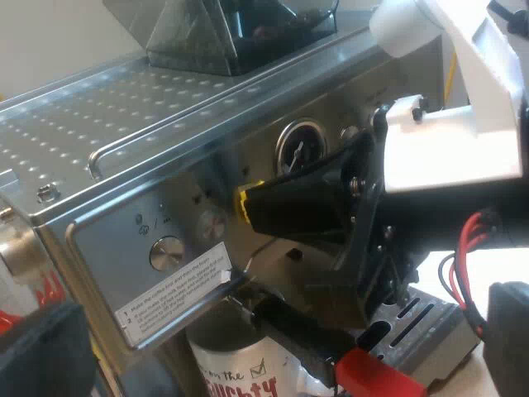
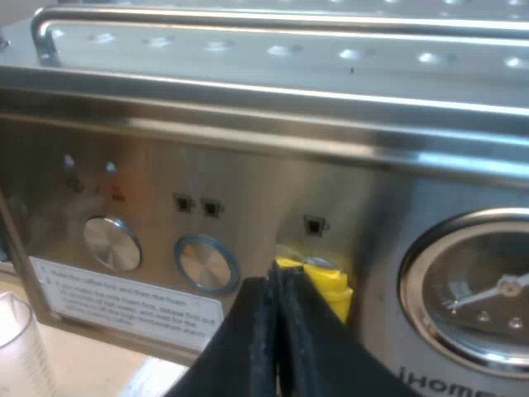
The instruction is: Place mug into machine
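The white mug (image 1: 235,374) with dark and red lettering stands under the spout at the espresso machine's (image 1: 165,141) front. Just above it the metal holder's dark handle (image 1: 302,329) sticks out, locked in, with its red end (image 1: 380,377) toward me. My left gripper (image 1: 273,343) is open, its fingers (image 1: 41,351) spread wide on either side of the mug and handle, a little way off. My right gripper (image 2: 277,289) is shut with nothing between its fingers. Its tip rests at a yellow spot (image 2: 324,285) on the control panel, beside the round gauge (image 2: 475,294).
A bean hopper (image 1: 223,29) sits on the machine's dimpled top, which has a rail (image 1: 165,132) along its edge. Round buttons (image 2: 202,263) and a white label (image 2: 124,308) mark the panel. A measuring glass (image 2: 16,343) stands on the table by the machine. The slotted drip tray (image 1: 421,324) lies below the handle.
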Motion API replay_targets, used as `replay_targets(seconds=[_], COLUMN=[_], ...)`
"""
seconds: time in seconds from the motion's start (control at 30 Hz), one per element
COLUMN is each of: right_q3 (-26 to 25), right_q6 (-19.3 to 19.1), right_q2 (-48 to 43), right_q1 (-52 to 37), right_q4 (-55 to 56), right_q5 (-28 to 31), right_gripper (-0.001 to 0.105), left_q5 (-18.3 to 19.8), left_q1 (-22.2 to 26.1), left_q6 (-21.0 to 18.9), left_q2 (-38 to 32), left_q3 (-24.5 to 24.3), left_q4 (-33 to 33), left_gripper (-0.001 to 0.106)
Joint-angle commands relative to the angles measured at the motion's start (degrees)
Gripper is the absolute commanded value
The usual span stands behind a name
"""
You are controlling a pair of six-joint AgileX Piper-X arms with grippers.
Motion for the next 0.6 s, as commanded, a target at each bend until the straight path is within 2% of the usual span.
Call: replay_targets(seconds=[0.03, 0.33, 0.43, 0.57, 0.6], right_q3=[-0.52, -0.52, -0.52, -0.52, -0.52], right_q6=[-1.37, -1.12, -1.12, -1.12, -1.12], right_q2=[0.16, 0.73, 0.25, -0.35, -1.61], right_q1=[-1.89, -5.18, -4.06, -2.78, -0.05], right_q4=[-0.02, -0.13, 0.07, 1.33, 4.54], right_q5=[4.54, 4.14, -1.92, -5.54, -7.97], right_gripper=[0.000, 0.000, 0.000, 0.000, 0.001], left_q5=[0.11, 0.11, 0.11, 0.11, 0.11], left_q1=[0.00, 0.00, 0.00, 0.00, 0.00], left_q6=[-0.01, -0.01, -0.01, -0.01, -0.01], left_q2=[-0.40, -0.40, -0.40, -0.40, -0.40], left_q3=[-0.50, -0.50, -0.50, -0.50, -0.50], left_q4=[-0.21, -0.21, -0.21, -0.21, -0.21], left_gripper=[0.098, 0.098, 0.098, 0.098, 0.098])
